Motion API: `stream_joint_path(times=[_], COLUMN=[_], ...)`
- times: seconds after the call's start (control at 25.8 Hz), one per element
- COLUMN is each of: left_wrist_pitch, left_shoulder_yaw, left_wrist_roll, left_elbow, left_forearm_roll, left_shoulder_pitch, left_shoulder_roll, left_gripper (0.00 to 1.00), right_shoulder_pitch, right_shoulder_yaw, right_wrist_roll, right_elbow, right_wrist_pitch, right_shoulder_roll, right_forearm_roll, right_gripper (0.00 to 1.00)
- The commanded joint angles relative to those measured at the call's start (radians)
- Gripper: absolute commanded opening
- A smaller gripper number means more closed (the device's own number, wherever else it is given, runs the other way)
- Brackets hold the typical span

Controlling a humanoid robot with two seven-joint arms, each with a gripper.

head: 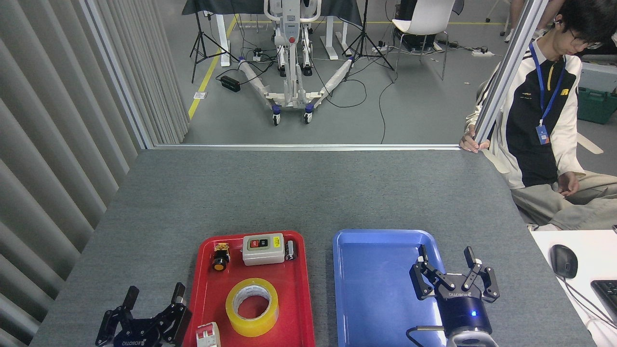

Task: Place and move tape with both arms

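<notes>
Nearest, at 7 o'clock, the left end effector [153, 301] sits well above the worktop [308, 193] just beside the red tray [205, 289], fingers spread and holding nothing. At 5 o'clock the right end effector [446, 262] hangs over the right edge of the blue tray [366, 289], likewise released and empty. The tape [252, 307] lies flat, core hole up, in the near half of the red tray at about 6 o'clock, apart from a white breaker [208, 335] at the tray's near-left corner. Judged: the roll is light and stiff, its cardboard core resisting squeeze; the outer yellow face looks smooth and may slip under the pads. The soundest hold appears to be one finger inside the core and one outside, pinching the wall at its left side, nearest the left end effector; a span across the full diameter looks marginal. Farther in the red tray stand a yellow pushbutton [220, 258], a grey switch box [263, 249] and a small dark part [289, 250]. The blue tray is bare.
</notes>
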Motion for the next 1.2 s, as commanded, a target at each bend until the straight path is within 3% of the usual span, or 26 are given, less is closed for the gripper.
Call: stream_joint_path(times=[0.0, 0.19, 0.5, 1.16], left_wrist_pitch=[0.017, 0.020, -0.095, -0.109], left_shoulder_yaw=[0.000, 0.006, 0.002, -0.006], left_wrist_roll=[-0.007, -0.002, 0.009, -0.005], left_elbow=[-0.004, -0.002, 0.004, 0.005], left_forearm_roll=[0.005, 0.074, 0.075, 0.057], left_shoulder_pitch=[0.006, 0.002, -0.006, -0.007], left_shoulder_roll=[0.010, 0.021, 0.007, 0.007], left_gripper=[1.00, 1.00, 1.00, 1.00], right_shoulder_pitch=[0.022, 0.040, 0.045, 0.039], right_shoulder_yaw=[-0.001, -0.001, -0.004, -0.006], right_wrist_roll=[-0.001, -0.001, -0.001, -0.004], right_elbow=[0.000, 0.003, 0.006, 0.006], right_wrist_pitch=[-0.001, -0.006, -0.007, -0.007], right_shoulder_roll=[-0.006, -0.028, -0.039, -0.042], right_forearm_roll=[0.001, 0.001, 0.001, 0.001], right_gripper=[0.99, 0.99, 0.99, 0.99])
